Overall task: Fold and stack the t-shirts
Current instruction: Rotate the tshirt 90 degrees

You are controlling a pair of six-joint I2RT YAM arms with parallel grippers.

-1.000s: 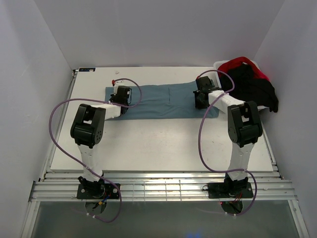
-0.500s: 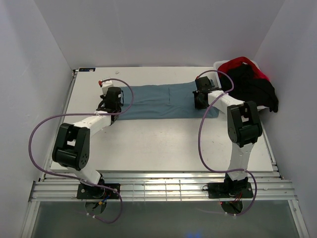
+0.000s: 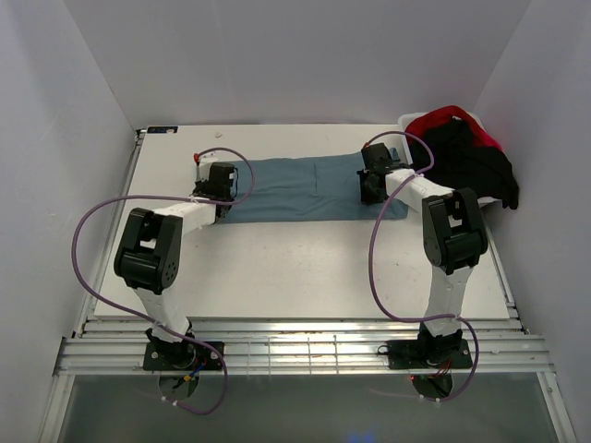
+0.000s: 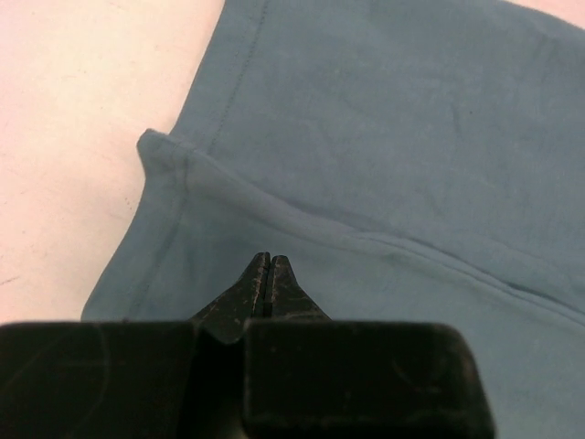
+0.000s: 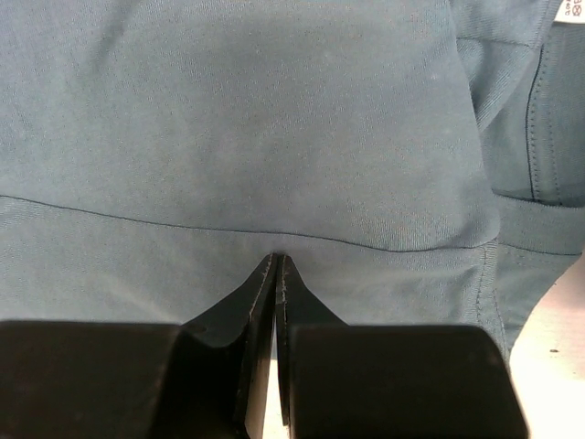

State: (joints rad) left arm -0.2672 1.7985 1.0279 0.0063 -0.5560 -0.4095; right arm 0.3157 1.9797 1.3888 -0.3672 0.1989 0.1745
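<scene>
The left gripper (image 3: 220, 181) sat low at the left end of the dusty teal-blue fabric t-shirt (image 3: 295, 189). That shirt lay flat as a long strip across the far middle of the white table (image 3: 305, 268). In the left wrist view the left gripper (image 4: 267, 261) was clenched, its two black fingertips pressed together with only a thin line between them. The tips met just near a raised fold that ran across the teal-blue t-shirt (image 4: 393, 137). Whether any cloth was pinched between them could not be told.

At the strip's right end the right gripper (image 3: 371, 181) was also down on the cloth. The right wrist view showed the right gripper (image 5: 277, 261) clenched as well, its tips meeting at a stitched edge of the teal-blue t-shirt (image 5: 228, 119). A grasp on the cloth could not be confirmed. A small white tag (image 5: 569, 9) showed at that view's upper right corner.

Farther right, at the table's far right corner, a crumpled black t-shirt (image 3: 476, 161) lay heaped with a red t-shirt (image 3: 441, 120) behind it, just beside the strip's right end.
</scene>
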